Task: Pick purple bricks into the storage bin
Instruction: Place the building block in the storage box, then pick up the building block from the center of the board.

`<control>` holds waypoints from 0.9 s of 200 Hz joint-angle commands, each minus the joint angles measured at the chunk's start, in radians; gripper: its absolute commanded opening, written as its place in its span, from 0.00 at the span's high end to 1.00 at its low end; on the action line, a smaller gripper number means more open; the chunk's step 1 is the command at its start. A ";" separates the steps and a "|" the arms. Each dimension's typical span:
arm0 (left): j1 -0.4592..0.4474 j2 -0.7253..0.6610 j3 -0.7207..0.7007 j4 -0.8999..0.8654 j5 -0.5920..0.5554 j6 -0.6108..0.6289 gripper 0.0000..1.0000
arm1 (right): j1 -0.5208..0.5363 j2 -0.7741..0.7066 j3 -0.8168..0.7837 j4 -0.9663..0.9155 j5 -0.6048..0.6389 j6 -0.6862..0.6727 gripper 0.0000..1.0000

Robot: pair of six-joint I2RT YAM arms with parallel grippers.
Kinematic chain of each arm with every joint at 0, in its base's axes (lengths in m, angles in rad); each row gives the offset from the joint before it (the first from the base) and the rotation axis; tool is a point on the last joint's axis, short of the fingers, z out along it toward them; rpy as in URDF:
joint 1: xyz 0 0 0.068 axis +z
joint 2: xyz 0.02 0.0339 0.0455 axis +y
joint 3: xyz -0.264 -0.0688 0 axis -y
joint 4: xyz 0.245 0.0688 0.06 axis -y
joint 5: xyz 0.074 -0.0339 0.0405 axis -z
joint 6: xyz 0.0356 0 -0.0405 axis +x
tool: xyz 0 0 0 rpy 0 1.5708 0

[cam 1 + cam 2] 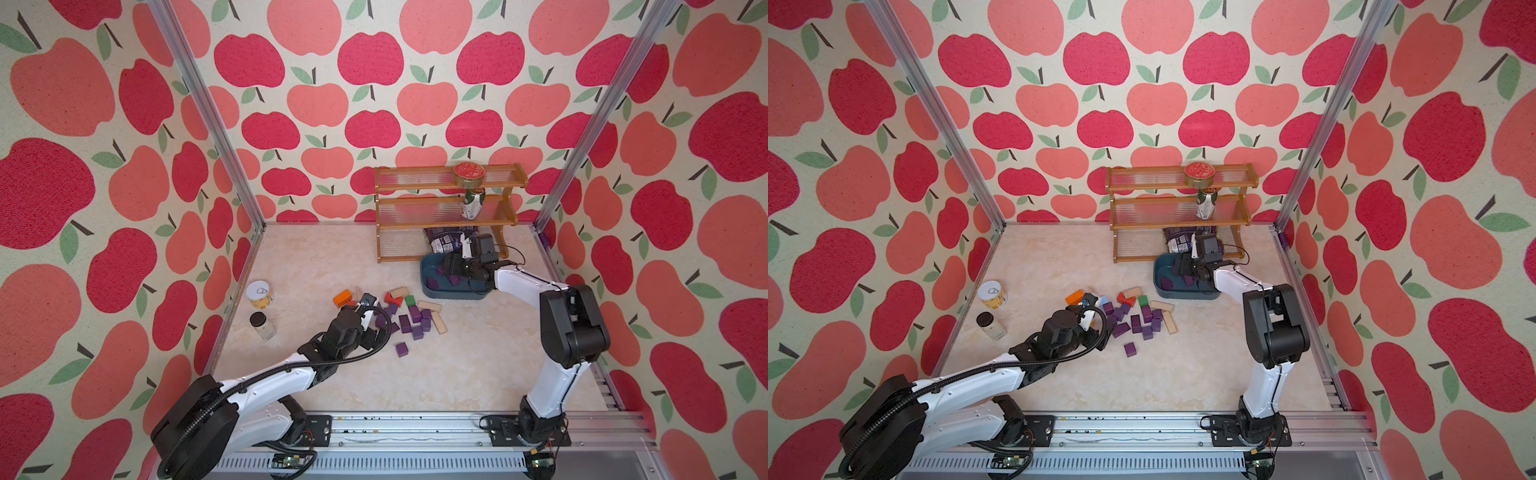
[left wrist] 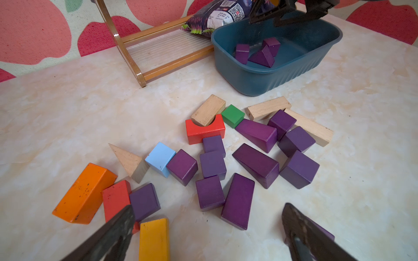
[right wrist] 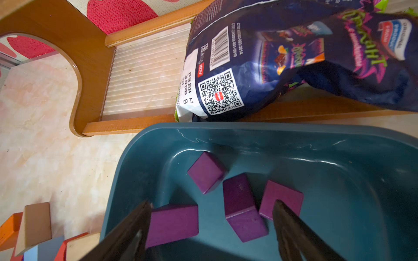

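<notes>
We see the right gripper (image 3: pixel 212 203) hanging over the storage bin (image 3: pixel 271 130), its fingers spread wide and holding nothing. Four purple bricks (image 3: pixel 205 172) lie loose on the bin's floor directly beneath it. One sits between the two fingertips as the wrist camera looks down, but neither finger touches it. The bin stands on the table just in front of the lowest tier of the wooden shelf rack (image 3: pixel 90 67). A dark snack bag (image 3: pixel 294 67) lies on that tier, right behind the bin's far rim.

Our left gripper (image 2: pixel 208 207) hovers low over the heap of blocks in the middle of the table, near the bin but apart from it. Its fingers are also wide apart and empty. About a dozen purple bricks lie scattered ahead of it and between its fingertips, mixed with tan, green and light-blue blocks. One fingertip (image 2: pixel 126 217) sits by a purple brick, a red block (image 2: pixel 116 198) and a yellow block (image 2: pixel 155 239); we cannot tell whether it touches any of them. An orange block (image 2: pixel 83 194) lies just beyond those.

In both top views a lone purple brick (image 1: pixel 401 349) rests apart from the heap, on the near side.
</notes>
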 commanded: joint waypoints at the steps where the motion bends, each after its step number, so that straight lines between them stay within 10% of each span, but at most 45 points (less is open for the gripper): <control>1: 0.007 -0.041 -0.021 0.031 -0.014 -0.017 0.01 | 0.003 -0.044 -0.031 0.020 -0.008 -0.013 0.07; 142: 0.056 -0.173 -0.079 0.059 -0.039 -0.074 0.01 | 0.260 -0.531 -0.458 0.121 0.466 -0.297 0.01; 180: 0.057 -0.192 -0.113 0.070 -0.049 -0.063 0.01 | 0.263 -0.682 -0.554 0.086 0.426 -0.342 0.01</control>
